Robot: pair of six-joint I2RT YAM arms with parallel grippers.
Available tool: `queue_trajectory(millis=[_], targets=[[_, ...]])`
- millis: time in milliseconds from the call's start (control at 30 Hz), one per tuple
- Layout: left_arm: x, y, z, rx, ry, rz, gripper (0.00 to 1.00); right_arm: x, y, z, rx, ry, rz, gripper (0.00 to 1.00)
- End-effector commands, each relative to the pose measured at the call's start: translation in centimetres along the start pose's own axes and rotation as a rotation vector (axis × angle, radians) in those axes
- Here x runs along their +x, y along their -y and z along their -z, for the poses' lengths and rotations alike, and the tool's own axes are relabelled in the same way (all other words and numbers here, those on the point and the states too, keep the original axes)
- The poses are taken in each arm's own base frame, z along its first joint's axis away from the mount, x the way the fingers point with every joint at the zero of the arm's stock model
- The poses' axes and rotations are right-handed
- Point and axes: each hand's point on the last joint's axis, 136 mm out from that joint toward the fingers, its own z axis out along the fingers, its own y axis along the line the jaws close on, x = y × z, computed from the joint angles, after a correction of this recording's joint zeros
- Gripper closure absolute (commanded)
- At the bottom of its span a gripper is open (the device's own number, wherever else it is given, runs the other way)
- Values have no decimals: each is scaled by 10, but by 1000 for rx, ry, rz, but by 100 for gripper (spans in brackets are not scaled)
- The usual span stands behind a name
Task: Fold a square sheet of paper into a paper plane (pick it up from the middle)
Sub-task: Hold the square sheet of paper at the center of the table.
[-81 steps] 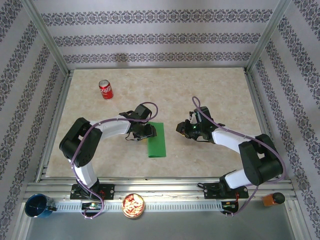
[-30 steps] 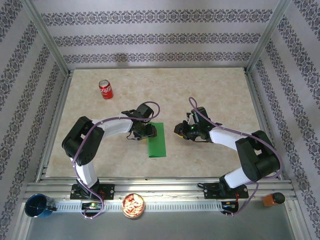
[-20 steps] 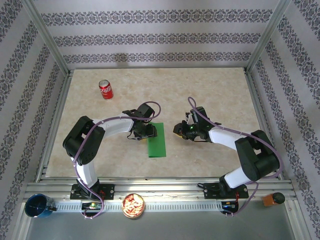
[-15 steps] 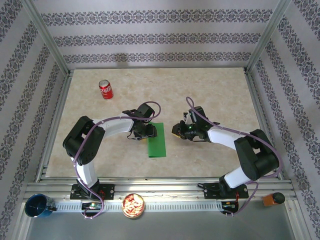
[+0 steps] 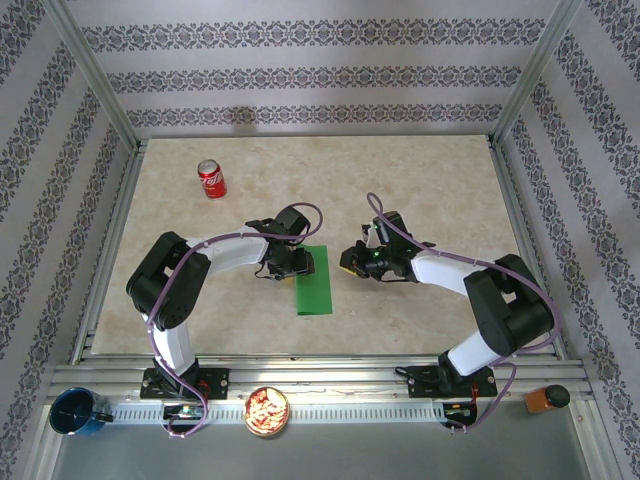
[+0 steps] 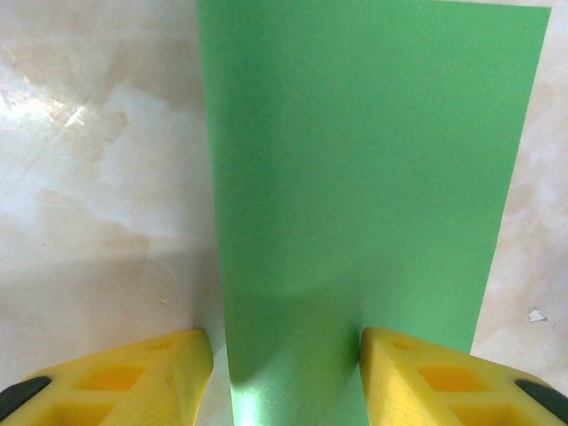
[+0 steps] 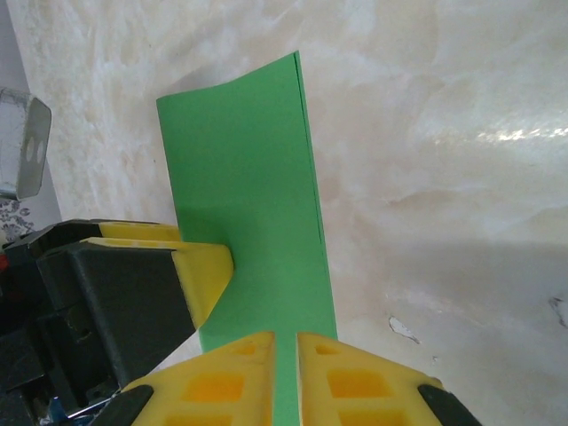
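Left end effector (image 6: 286, 368), jaws apart, straddles the green paper's (image 6: 364, 151) 10 o'clock edge; right end effector (image 7: 286, 359), jaws together, at its 2 o'clock.

Black-jointed white arms (image 5: 225, 250), purple cables (image 5: 150, 322), yellow fingers (image 6: 115, 373).

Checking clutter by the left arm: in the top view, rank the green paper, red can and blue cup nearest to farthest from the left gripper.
1. green paper, right at the left gripper.
2. red can, farther back on the left.
3. blue cup, extreme near-left corner.
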Motion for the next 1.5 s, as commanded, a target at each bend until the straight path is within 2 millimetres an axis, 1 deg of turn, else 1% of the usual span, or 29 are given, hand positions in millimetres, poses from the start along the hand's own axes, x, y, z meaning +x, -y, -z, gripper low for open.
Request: queue_trajectory(millis=[0, 200, 400, 567, 700, 967, 1167, 1333, 1467], targets=[[12, -31, -27, -114, -34, 4, 49, 1, -13, -6, -28, -24, 39, 86], [14, -32, -28, -112, -26, 41, 50, -3, -5, -3, 13, 19, 31, 88], [13, -32, -30, -117, -34, 35, 50, -4, -5, -1, 10, 26, 21, 85], [13, -28, -30, -96, -33, 19, 50, -5, -10, -3, -7, 15, 26, 85], [13, -27, -30, -92, -37, 8, 50, -5, -9, -3, -5, 16, 23, 85], [12, -28, -30, -102, -42, -16, 50, -6, -11, 2, 9, 29, 38, 84], [12, -28, -31, -103, -41, -16, 50, -4, -11, 0, 1, 21, 36, 83], [10, -20, -33, -64, -41, -36, 49, -2, -9, -2, 0, 11, 32, 83], [11, -23, -32, -85, -46, -39, 49, -2, -9, -3, -1, 9, 29, 83]])
